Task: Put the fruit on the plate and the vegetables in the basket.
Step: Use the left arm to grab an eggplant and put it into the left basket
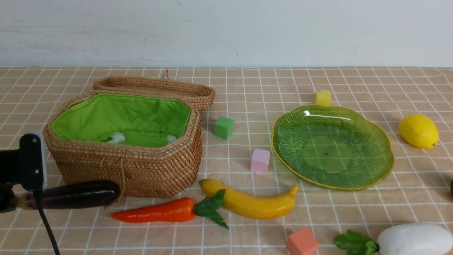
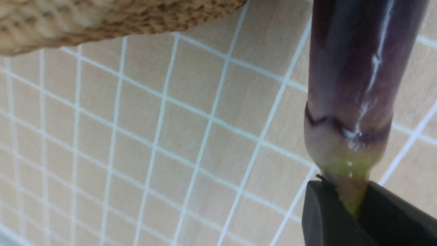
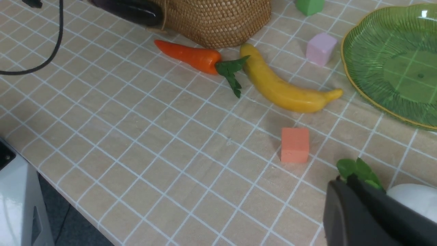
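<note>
My left gripper (image 2: 344, 191) is shut on the green stem of the dark purple eggplant (image 2: 351, 85). In the front view the eggplant (image 1: 78, 194) lies level along the front of the wicker basket (image 1: 141, 170), at the left edge. The carrot (image 1: 155, 211) and the banana (image 1: 251, 203) lie on the cloth in front. The green plate (image 1: 368, 170) stands empty at the right, with the lemon (image 1: 418, 130) beyond it. My right gripper (image 3: 344, 182) is shut with nothing in it, high above the table.
The basket's lid (image 1: 155, 88) lies behind it. Foam cubes are scattered about: green (image 1: 223, 127), pink (image 1: 260, 160), yellow (image 1: 323, 97), orange (image 1: 302, 242). A black cable (image 1: 46, 223) hangs from the left arm. The table's near edge (image 3: 51, 177) shows in the right wrist view.
</note>
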